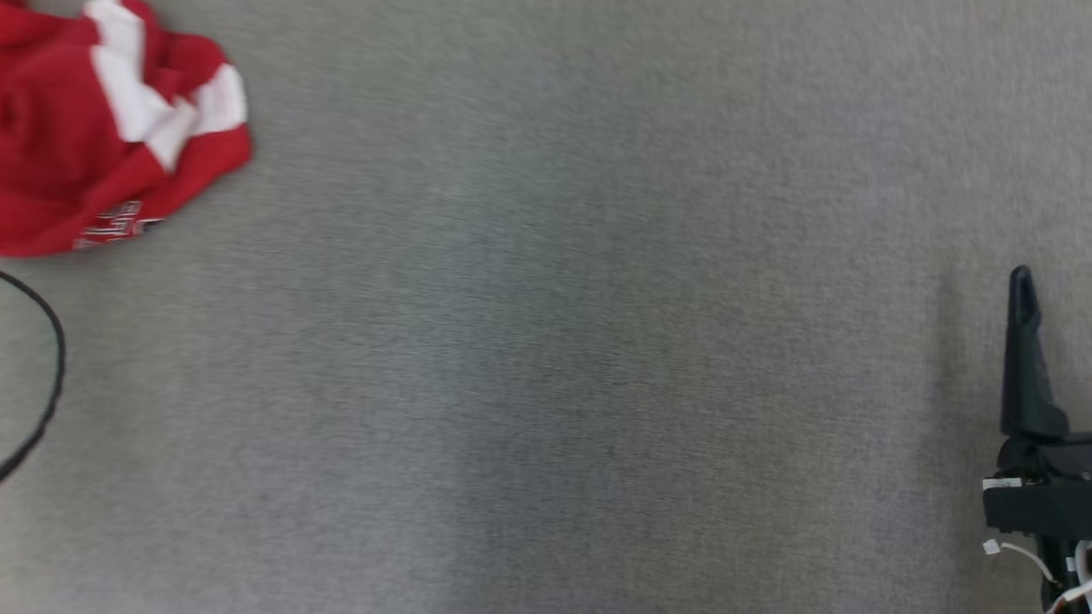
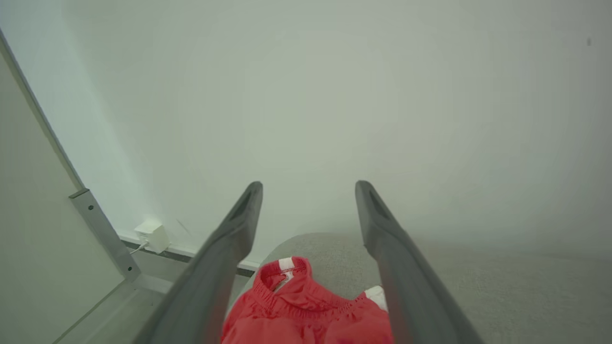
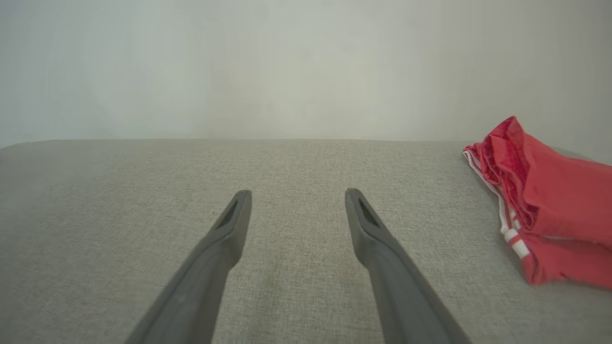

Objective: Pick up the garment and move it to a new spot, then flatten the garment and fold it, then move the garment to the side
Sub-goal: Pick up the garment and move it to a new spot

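The garment (image 1: 111, 128) is a crumpled red piece with white bands, lying at the far left of the grey fabric surface (image 1: 546, 341). My left gripper (image 2: 308, 184) hangs open above the garment (image 2: 306, 310), whose elastic waistband shows between the two fingers, with nothing gripped. My right gripper (image 3: 296, 193) is open and empty, low over bare fabric, far from the garment (image 3: 550, 215), which lies at that view's right edge. One dark finger (image 1: 1024, 358) of the right gripper rises at the lower right of the head view.
A thin black cable (image 1: 51, 367) curves along the left edge below the garment. In the left wrist view a pale wall stands behind the surface, with a white plug (image 2: 153, 235) and a grey metal bracket (image 2: 103, 234) at the left.
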{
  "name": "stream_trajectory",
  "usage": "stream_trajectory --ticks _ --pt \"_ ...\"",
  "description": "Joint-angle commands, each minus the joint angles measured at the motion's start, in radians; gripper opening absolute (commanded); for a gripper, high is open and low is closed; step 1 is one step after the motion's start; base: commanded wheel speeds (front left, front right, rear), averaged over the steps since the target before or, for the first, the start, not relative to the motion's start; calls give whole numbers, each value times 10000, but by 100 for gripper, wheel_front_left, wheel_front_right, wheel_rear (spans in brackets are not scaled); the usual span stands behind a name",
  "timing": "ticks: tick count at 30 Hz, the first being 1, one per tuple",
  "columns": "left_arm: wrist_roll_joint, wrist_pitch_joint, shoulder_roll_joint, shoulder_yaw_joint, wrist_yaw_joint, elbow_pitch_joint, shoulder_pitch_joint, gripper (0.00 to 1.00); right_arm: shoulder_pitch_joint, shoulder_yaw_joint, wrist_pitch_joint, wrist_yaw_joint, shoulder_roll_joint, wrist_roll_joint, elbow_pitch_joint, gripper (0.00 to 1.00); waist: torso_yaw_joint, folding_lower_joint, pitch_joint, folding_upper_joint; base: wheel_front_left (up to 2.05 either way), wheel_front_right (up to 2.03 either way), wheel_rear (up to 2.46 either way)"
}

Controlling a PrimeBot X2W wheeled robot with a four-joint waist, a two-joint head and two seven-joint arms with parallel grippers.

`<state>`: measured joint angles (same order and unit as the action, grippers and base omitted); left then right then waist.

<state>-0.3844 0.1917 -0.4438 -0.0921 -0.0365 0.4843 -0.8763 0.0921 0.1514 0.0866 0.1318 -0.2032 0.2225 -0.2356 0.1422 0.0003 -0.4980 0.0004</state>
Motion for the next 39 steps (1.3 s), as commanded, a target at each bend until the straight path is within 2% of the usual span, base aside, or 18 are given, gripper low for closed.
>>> stream_trajectory --ticks 1,16,23,25,26,27,33,39 --pt "-34 -24 -144 56 -92 512 -387 100 -13 116 -108 -26 12 -89 -287 100 -825 -3 -904 -4 0 0 0" --pt "-242 -571 -241 558 -582 3971 -1670 100 -129 474 -719 -26 -25 -281 -1248 100 -914 -3 -1279 -4 0 0 0" --pt "-423 -1510 -169 896 -770 5293 -2031 100 -149 486 -935 -26 -30 -382 -1517 100 -915 -3 -1262 -4 0 0 0" --pt "-491 -1842 -159 984 -810 5617 -2086 58 -137 450 -994 -26 -7 -409 -1565 100 -924 -3 -1224 -4 0 0 0" --pt "-507 -2082 -146 1043 -831 5785 -2135 17 -133 437 -1013 -26 4 -423 -1586 100 -926 -3 -1203 -4 0 0 0" --pt "-537 -2268 -135 1097 -856 5926 -2191 2 -126 423 -1019 -26 12 -419 -1598 100 -927 -3 -1186 -4 0 0 0" --pt "-454 -2012 -246 1317 -871 6145 -2539 0 -5 297 -1021 -26 57 -412 -1500 100 -963 -3 -1006 -4 0 0 0" --pt "-186 -968 -590 1522 -889 5933 -2859 0 31 91 -722 -26 230 -279 -1109 100 -1071 -3 -504 -4 0 0 0"
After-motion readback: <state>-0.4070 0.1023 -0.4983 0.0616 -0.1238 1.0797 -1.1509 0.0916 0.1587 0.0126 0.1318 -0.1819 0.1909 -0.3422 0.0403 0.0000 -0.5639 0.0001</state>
